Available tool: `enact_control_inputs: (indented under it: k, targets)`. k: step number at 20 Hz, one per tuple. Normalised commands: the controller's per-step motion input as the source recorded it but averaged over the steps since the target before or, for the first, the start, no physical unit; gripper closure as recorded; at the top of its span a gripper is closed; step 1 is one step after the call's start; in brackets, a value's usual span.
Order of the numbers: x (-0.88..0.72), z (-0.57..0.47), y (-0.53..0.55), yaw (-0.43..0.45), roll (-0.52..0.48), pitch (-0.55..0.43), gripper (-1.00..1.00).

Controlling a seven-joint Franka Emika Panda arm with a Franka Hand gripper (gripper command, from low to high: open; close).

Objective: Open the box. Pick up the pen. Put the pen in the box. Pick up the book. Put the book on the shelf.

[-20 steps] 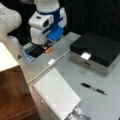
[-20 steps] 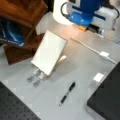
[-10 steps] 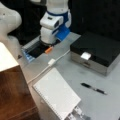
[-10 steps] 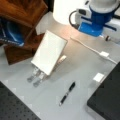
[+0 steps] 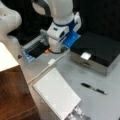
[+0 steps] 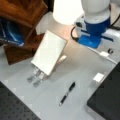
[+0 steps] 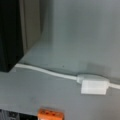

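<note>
Nothing's really started yet — the box [image 5: 96, 51] sits lid down, the pen [image 5: 93, 88] lies on the grey table [image 5: 110, 105] just in front of it, the book [image 5: 57, 95] leans on its stand, not on the shelf [image 5: 12, 95], and the gripper is open above the table.

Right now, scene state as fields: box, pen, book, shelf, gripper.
box: lid shut, white latch tab at its front edge
pen: lying on the grey tabletop, apart from the box, not held
book: leaning tilted on the silvery metal stand, not on the shelf
shelf: dark-brown unit at a front view's left
gripper: open, above the table; the arm stands behind the white cable
</note>
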Motion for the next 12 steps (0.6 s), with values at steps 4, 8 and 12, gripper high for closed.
enact_control_inputs:
  k: [4,8,12]
  targets:
    - [0.45,0.00,0.04,-0.015,0.339,0.117,-1.00]
    - [0.42,-0.13,0.07,0.061,0.382,0.023,-1.00]
    - [0.35,-0.13,0.07,0.032,0.380,-0.070,-1.00]
